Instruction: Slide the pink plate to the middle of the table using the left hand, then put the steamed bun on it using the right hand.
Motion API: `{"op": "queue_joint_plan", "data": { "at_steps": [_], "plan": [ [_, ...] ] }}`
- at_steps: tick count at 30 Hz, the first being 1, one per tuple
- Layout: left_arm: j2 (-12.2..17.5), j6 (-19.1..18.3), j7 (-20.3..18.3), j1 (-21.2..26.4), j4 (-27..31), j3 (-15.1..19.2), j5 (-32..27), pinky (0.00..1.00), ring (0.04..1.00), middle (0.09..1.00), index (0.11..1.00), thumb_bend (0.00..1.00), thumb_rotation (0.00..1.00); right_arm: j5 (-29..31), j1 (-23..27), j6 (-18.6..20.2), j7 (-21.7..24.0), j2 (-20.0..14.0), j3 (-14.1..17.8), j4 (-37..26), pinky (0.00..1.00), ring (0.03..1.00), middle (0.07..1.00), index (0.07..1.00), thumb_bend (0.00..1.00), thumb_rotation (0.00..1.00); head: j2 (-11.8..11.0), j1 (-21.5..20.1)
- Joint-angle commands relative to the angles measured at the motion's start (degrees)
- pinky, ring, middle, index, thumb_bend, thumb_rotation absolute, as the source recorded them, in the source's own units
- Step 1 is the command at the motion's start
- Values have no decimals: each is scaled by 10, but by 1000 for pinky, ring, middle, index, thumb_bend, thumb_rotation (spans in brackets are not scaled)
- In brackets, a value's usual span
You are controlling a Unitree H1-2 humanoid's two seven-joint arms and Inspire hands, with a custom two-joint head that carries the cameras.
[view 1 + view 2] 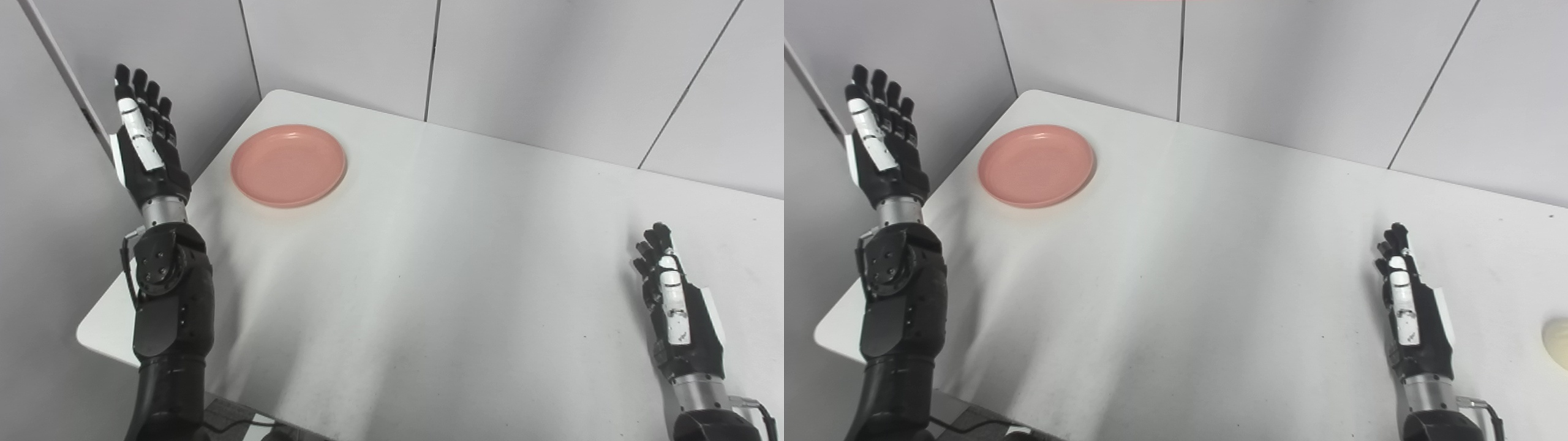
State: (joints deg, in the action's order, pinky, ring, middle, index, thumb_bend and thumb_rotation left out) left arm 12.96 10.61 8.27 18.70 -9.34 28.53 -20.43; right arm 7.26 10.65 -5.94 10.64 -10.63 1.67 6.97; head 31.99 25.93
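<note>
Starting at the left, we see our left hand (147,144) raised upright beside the table's left edge, fingers extended side by side and holding nothing, not touching the pink plate (288,165). That plate sits near the far-left corner of the white table (429,275), well apart from the middle, so we judge the first step, the slide, is not yet begun. We reckon the next move calls for bringing the left hand down and over to the plate's outer side, setting the fingers against its rim or on its surface, and pushing it rightward and toward us across the bare tabletop without tipping it. Moving right, the centre of the table lies bare, which is where the plate belongs. Further right, our right hand (1412,312) rests low over the table near the front, fingers stretched out and close together, gripping nothing; it seems to wait. At the far right edge, visible only in the right eye view, a pale rounded shape shows, which we take to be the steamed bun (1557,343), cut by the frame and just beyond the right hand.
</note>
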Motion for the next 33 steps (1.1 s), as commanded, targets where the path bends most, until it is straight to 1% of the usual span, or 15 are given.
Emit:
{"op": "queue_joint_plan", "data": {
  "at_steps": [1, 5, 8, 11, 15, 17, 19, 25, 30, 33],
  "plan": [
    [17, 16, -10, 18, -3, -2, -4, 1000, 993, 994, 1000, 589, 1000, 2, -20, -11, 3, -1, 2, 12, 1000, 1000, 1000, 1000, 130, 1000, 1, -1],
    [19, 11, -6, 19, -18, -7, -1, 1000, 999, 991, 997, 575, 1000, 1, -20, -10, 2, -1, 2, 10, 1000, 1000, 1000, 1000, 131, 1000, 1, -2],
    [19, 13, -10, 21, -30, -9, -6, 1000, 998, 992, 994, 567, 1000, 3, -18, -22, 4, 0, 3, 18, 1000, 1000, 1000, 1000, 138, 1000, 3, -2],
    [17, 11, -9, 22, -34, -13, -5, 1000, 995, 992, 999, 579, 1000, 0, -19, -16, 0, 1, 3, 13, 1000, 1000, 1000, 1000, 131, 1000, 3, -2],
    [20, 15, -11, 27, -57, -16, -8, 1000, 998, 992, 1000, 587, 1000, 0, -20, -19, 0, 1, 2, 12, 1000, 1000, 1000, 1000, 132, 1000, 3, -3],
    [17, 10, -6, 28, -53, -19, -5, 1000, 1000, 993, 1000, 584, 1000, 0, -19, -20, 1, 1, 1, 14, 1000, 1000, 1000, 1000, 132, 1000, 3, -4],
    [19, 11, -8, 29, -62, -24, -1, 1000, 1000, 998, 1000, 587, 1000, 2, -19, -17, 3, 1, 1, 13, 1000, 1000, 1000, 1000, 123, 1000, 3, -5],
    [16, -1, -3, 30, -66, -31, -2, 1000, 1000, 996, 1000, 579, 1000, -2, -22, -7, -3, 3, 1, 4, 1000, 1000, 1000, 1000, 106, 1000, 3, -6],
    [12, -11, 6, 32, -70, -32, 2, 1000, 997, 984, 992, 566, 1000, -6, -23, -3, -3, 3, 0, -4, 1000, 1000, 1000, 1000, 124, 1000, 4, -6],
    [13, -7, 5, 34, -82, -31, 3, 1000, 997, 981, 996, 561, 1000, -11, -23, -1, -5, 4, -1, -7, 1000, 1000, 1000, 1000, 127, 1000, 4, -6]
  ]
}}
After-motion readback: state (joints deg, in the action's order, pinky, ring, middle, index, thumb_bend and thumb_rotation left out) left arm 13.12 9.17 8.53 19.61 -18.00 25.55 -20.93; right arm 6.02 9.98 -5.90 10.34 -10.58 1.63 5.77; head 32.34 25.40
